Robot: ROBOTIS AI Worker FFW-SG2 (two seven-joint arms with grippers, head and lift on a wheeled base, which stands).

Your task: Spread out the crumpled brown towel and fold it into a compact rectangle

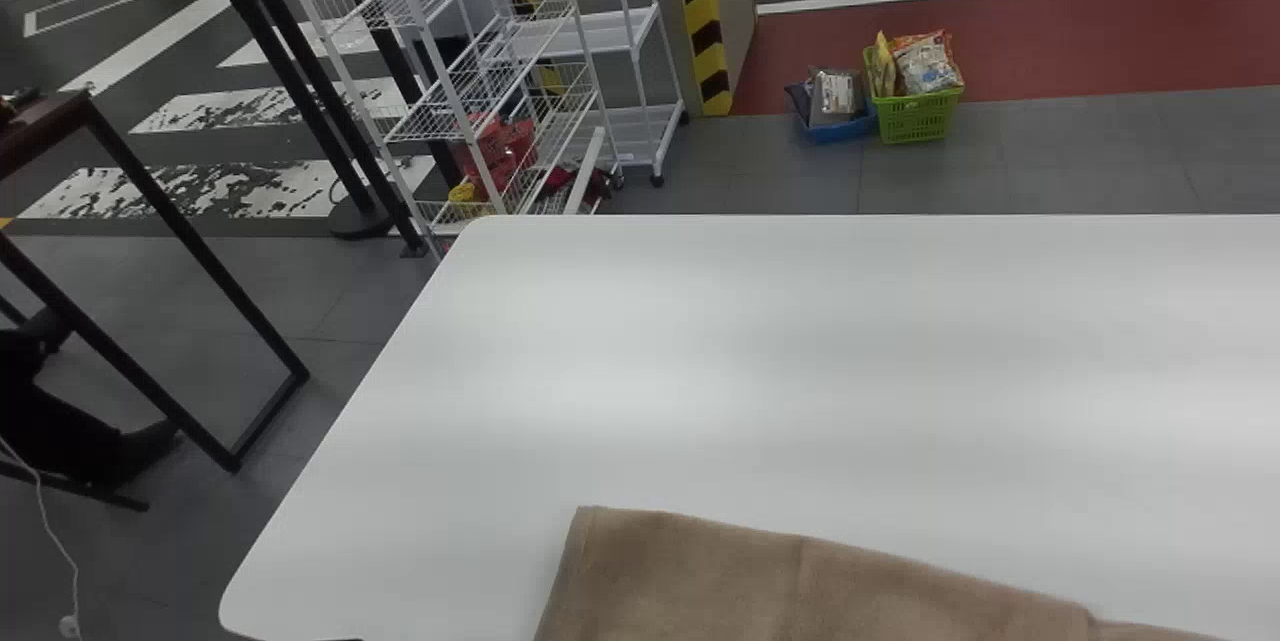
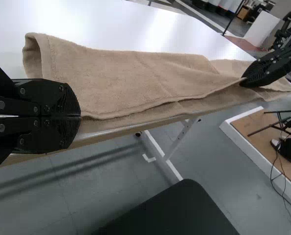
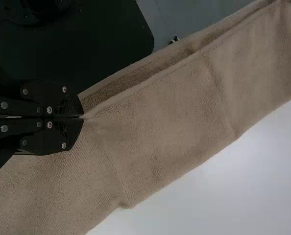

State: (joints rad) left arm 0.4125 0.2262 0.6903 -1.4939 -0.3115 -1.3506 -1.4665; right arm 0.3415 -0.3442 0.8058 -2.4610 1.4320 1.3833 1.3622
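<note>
At the far left stands a dark-framed table (image 1: 140, 176), with black posts (image 1: 325, 136) beyond it, then a white wire rack (image 1: 470, 91) holding red and yellow things on its lower level. A column with yellow-and-black stripes (image 1: 703, 21) rises just to the right of the rack.

In front, the white table (image 1: 800, 351) reaches out of the head view on the right. The left gripper (image 2: 80, 116) is at the near edge of this table, by the left end of the brown towel (image 1: 700, 571); its fingers are pressed together, and I cannot tell whether they hold any cloth. The towel lies in a long, layered band along the near edge, its left end curling over in a soft loop. Farther right along the band, the right gripper (image 3: 83, 117) has its fingers closed on the towel, pinching a raised ridge of an upper layer.

On the floor beyond the table, a blue basket (image 1: 845, 131) sits just left of a green basket (image 1: 915, 116) filled with packaged goods.
</note>
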